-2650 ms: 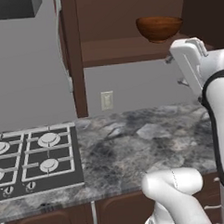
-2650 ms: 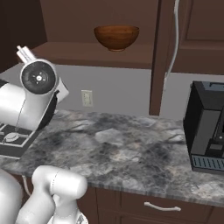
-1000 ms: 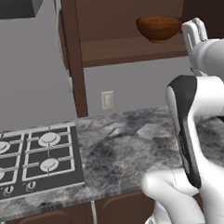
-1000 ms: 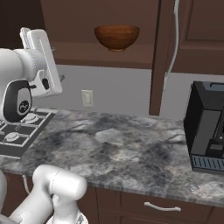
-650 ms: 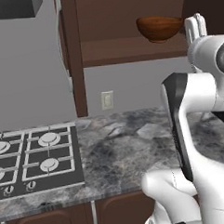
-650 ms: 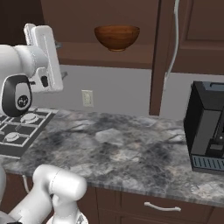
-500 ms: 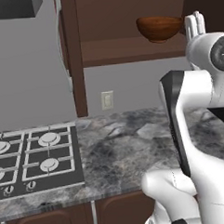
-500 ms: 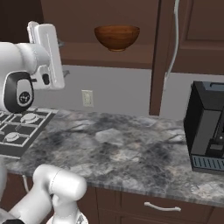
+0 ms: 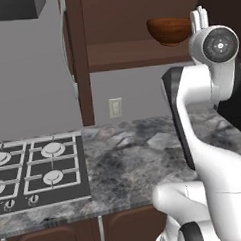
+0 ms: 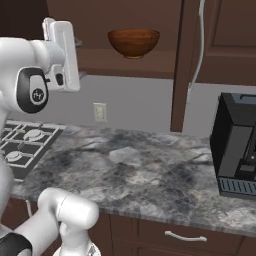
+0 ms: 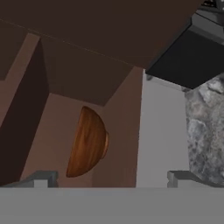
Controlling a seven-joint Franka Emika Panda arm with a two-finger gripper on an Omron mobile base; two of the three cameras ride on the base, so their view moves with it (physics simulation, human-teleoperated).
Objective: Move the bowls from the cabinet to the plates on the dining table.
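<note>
- We are finding no readable text, label, brand or number anywhere.
- We are seeing the hob (image 9: 37, 172) knobs and the black machine (image 10: 237, 145) carrying no legible markings.

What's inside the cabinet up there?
A brown wooden bowl sits on the cabinet shelf. The bowl's inside is hidden from below, and the arm covers part of the shelf.

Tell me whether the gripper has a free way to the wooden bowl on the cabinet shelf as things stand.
Probably yes. The wooden bowl sits alone on the open cabinet shelf, no door across it, and the gripper is raised to shelf height and faces it with nothing between.
</note>
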